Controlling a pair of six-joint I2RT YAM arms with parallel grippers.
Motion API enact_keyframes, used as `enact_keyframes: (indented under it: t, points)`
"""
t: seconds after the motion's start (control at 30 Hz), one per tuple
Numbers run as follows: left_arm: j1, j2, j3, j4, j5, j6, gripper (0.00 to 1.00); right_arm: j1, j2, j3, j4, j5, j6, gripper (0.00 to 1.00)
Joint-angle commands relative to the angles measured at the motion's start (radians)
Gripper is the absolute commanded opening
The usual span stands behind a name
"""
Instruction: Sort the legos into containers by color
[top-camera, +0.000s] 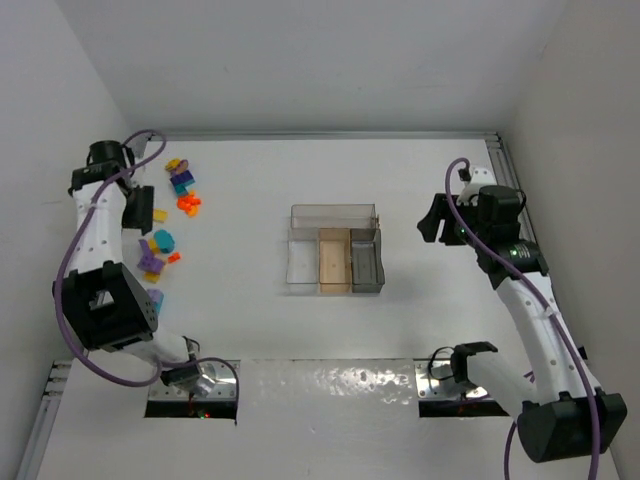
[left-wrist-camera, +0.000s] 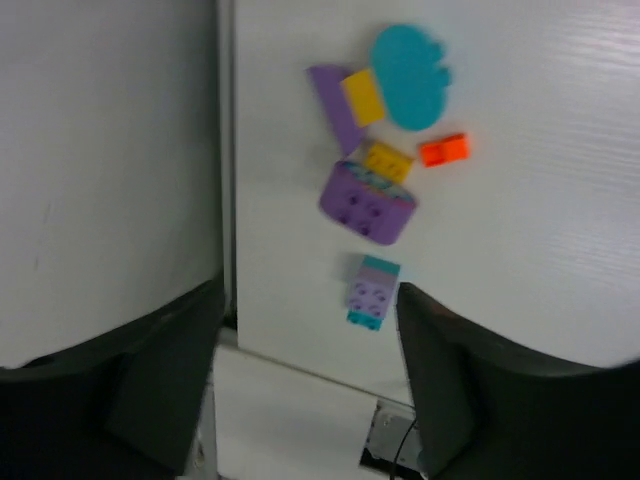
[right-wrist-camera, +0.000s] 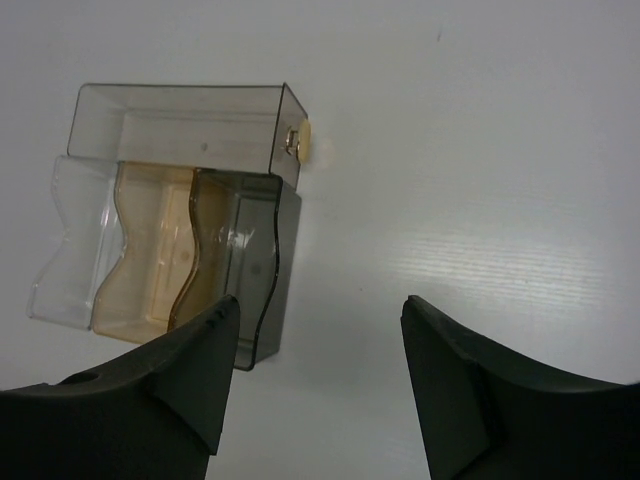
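The legos lie in a loose group at the table's left: a teal piece (top-camera: 162, 240), purple ones (top-camera: 150, 262), orange ones (top-camera: 188, 203) and a yellow one (top-camera: 160, 214). My left gripper (top-camera: 137, 205) hovers beside them, open and holding nothing. In the left wrist view a purple brick (left-wrist-camera: 367, 203), a teal round piece (left-wrist-camera: 410, 62) and a small lavender-and-teal brick (left-wrist-camera: 372, 291) show ahead of the left gripper (left-wrist-camera: 310, 300). The containers (top-camera: 333, 250) stand mid-table. My right gripper (right-wrist-camera: 320, 305) is open and holding nothing, just right of the grey bin (right-wrist-camera: 240, 260).
The tray has a clear bin (right-wrist-camera: 70, 240), an amber bin (right-wrist-camera: 140, 250) and a long narrow bin (right-wrist-camera: 180, 125) behind them. White walls close in the table on the left, the back and the right. Two metal plates (top-camera: 195, 400) sit at the near edge by the arm bases.
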Motion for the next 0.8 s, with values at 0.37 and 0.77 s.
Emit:
enact_keyframes:
  t: [0.37,0.77]
  points:
    - [0.218,0.187,0.023,-0.030,0.240,0.033,0.83,0.010,0.039,0.050,0.031,-0.055,0.041,0.67]
    - [0.220,0.236,-0.079,0.018,0.335,0.099,0.71,0.036,0.057,0.107,-0.026,-0.004,0.125,0.64]
